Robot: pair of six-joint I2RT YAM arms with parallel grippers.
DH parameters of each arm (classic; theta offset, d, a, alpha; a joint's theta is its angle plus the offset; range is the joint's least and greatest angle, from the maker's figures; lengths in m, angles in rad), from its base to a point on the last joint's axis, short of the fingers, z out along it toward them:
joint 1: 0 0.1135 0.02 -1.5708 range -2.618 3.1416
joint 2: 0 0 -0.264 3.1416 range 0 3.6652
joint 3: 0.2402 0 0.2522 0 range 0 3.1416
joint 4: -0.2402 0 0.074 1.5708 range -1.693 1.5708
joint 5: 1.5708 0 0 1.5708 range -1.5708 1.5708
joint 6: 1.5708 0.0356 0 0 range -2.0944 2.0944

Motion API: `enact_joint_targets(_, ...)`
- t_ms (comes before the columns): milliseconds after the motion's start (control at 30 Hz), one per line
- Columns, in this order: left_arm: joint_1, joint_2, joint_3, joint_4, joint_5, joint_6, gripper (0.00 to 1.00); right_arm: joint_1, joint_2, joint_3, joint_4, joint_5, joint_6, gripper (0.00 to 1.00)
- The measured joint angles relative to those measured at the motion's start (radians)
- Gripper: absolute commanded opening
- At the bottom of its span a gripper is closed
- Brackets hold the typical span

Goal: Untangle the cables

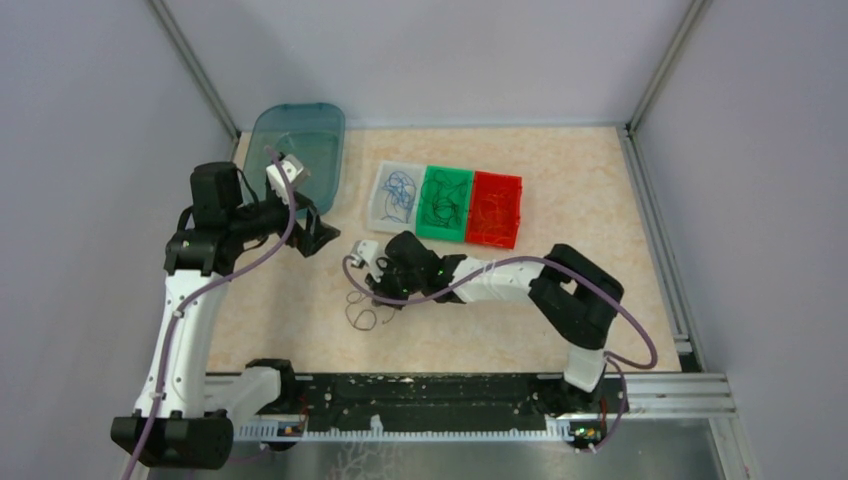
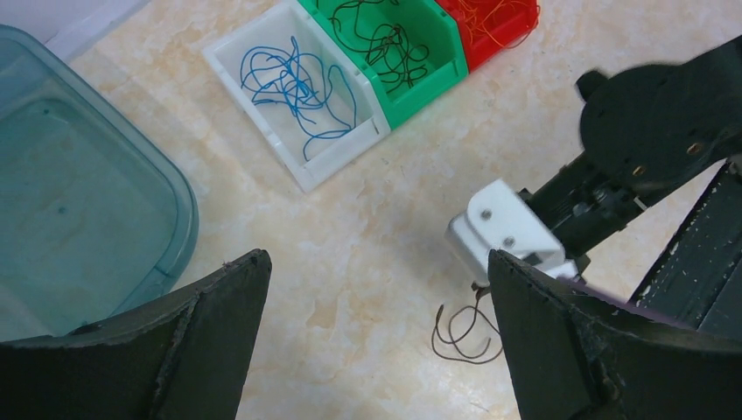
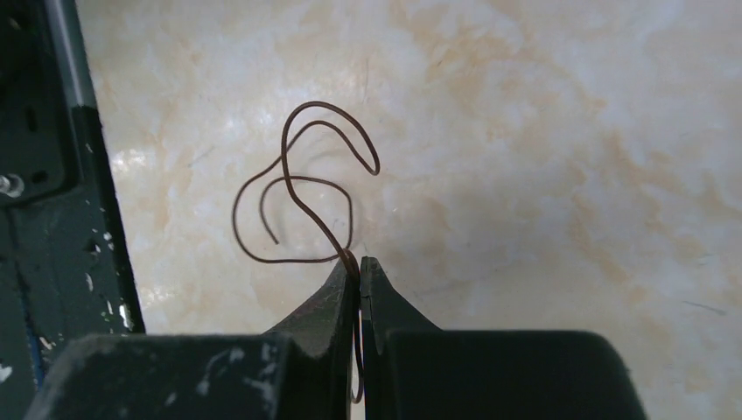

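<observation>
The right jaws are pinched shut on a dark brown cable (image 3: pixel 289 261) whose curls lie straight ahead of their tips over the tabletop (image 3: pixel 525 131), while the left jaws gape wide, well apart near the teal tub (image 1: pixel 300 130)

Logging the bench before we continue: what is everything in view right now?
table: one, beige marbled, under everything
tub: one, clear teal, far left corner
white bin: one, left of the bin row
blue wires: several, tangled in the white bin
green bin: one, middle of the row
dark wires: several, in the green bin
red bin: one, right of the row
orange wires: several, in the red bin
brown wire: one or two, curly, on the table near the bins
left arm: one, white and black; jaws wide open, empty
right arm: one, white and black; jaws shut on the brown wire
</observation>
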Motion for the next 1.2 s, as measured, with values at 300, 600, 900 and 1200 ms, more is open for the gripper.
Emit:
enact_joint_targets(300,0.000,0.000,0.007,0.012,-0.014,-0.004,1.00,-0.184,-0.287,0.005,0.013,0.033,0.021,0.00)
enact_joint_targets(600,0.000,0.000,0.007,0.017,-0.018,-0.004,1.00,-0.401,-0.335,0.048,-0.009,0.171,0.039,0.00)
enact_joint_targets(900,0.000,0.000,0.007,0.018,-0.018,-0.004,1.00,-0.457,-0.237,0.121,-0.058,0.301,0.042,0.00)
enact_joint_targets(1200,0.000,0.000,0.009,0.019,-0.018,-0.004,1.00,-0.457,0.032,0.276,-0.093,0.450,0.040,0.00)
